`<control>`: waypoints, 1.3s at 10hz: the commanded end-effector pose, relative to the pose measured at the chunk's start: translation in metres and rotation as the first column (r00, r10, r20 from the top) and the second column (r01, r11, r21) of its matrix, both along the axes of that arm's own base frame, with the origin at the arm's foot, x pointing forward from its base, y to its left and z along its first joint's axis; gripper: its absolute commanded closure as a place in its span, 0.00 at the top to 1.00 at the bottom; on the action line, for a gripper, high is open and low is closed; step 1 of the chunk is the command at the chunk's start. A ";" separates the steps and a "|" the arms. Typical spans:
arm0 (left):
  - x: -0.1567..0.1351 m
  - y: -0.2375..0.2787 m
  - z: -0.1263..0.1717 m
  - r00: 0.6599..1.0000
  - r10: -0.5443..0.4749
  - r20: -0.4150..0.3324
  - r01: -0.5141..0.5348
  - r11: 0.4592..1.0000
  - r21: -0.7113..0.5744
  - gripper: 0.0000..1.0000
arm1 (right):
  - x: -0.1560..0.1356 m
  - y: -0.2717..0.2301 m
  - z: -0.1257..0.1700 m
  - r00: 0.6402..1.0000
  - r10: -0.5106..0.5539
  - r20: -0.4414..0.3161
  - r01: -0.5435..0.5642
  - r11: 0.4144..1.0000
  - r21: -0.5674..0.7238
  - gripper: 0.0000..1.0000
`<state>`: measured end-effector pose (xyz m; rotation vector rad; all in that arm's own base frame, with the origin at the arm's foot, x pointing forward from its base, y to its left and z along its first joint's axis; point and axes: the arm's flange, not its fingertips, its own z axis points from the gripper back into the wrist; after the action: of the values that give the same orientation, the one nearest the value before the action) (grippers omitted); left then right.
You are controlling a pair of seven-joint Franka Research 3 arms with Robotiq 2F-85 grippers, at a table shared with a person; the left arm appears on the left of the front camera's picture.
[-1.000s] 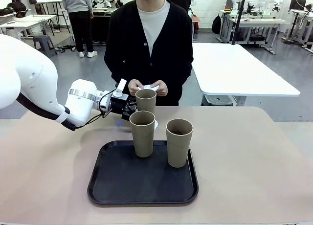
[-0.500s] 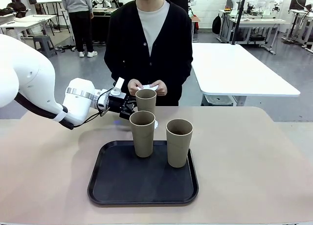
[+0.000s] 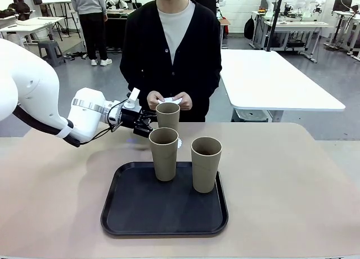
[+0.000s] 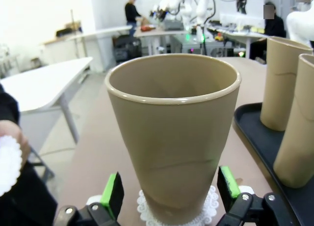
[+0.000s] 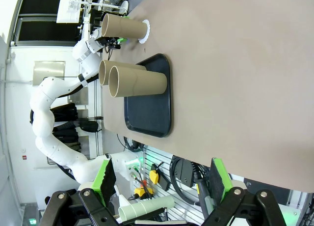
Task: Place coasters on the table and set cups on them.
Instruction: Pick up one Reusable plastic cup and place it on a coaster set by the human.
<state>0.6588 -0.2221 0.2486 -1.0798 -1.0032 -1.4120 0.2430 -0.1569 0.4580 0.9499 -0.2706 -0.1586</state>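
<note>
Right claw (image 5: 162, 179): spread, empty, hanging well apart from the work on the robot's side.

Black tray (image 3: 121, 214) sits nearest on the table (image 3: 292, 180). Two cups (image 3: 163, 155) stand upright in it, waiting, I judge, for coasters.

At 12 o'clock beyond the tray, a third cup (image 3: 167, 115) stands upright on a coaster (image 4: 212, 206), its lace edge showing round the base. One setting looks done.

Left claw (image 3: 147, 124) is at that cup's 9 o'clock, spread, pads just short of the lower wall, pinching nothing.

Person's hands (image 3: 154, 99) at the far edge, 12 o'clock, hold more coasters (image 3: 170, 99), likely the next to be laid.

Tabletop tan, matte, flat. Beyond it: white table (image 3: 270, 79) at 2 o'clock, grey floor, other benches.
</note>
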 end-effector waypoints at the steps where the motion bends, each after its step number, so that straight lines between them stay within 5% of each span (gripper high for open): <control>1: -0.006 0.016 0.016 1.000 0.009 -0.011 -0.009 0.999 0.041 1.00 | 0.001 -0.001 0.000 1.000 0.008 0.018 -0.009 1.000 0.019 1.00; 3: -0.015 0.043 0.035 0.999 0.038 0.002 -0.038 0.992 0.119 1.00 | 0.001 -0.001 0.000 1.000 0.008 0.018 -0.009 1.000 0.019 1.00; 6: -0.042 0.073 0.113 0.998 0.000 0.058 -0.023 0.918 0.395 1.00 | 0.001 -0.001 0.000 1.000 0.008 0.018 -0.009 1.000 0.019 1.00; 9: -0.080 0.056 0.199 0.985 -0.128 0.113 0.010 0.706 0.709 1.00 | 0.001 -0.001 0.000 1.000 0.008 0.018 -0.009 1.000 0.019 1.00; 11: -0.101 0.044 0.223 0.981 -0.179 0.074 0.035 0.538 0.842 1.00 | 0.001 -0.001 0.000 1.000 0.008 0.018 -0.009 1.000 0.019 1.00; 13: -0.125 0.035 0.243 0.988 -0.108 0.112 -0.053 0.440 0.897 1.00 | 0.001 -0.001 0.000 1.000 0.008 0.018 -0.009 1.000 0.019 1.00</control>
<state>0.5462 -0.1865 0.4926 -0.2077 -0.2013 -1.7990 0.2431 -0.1566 0.4579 0.9498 -0.2686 -0.1580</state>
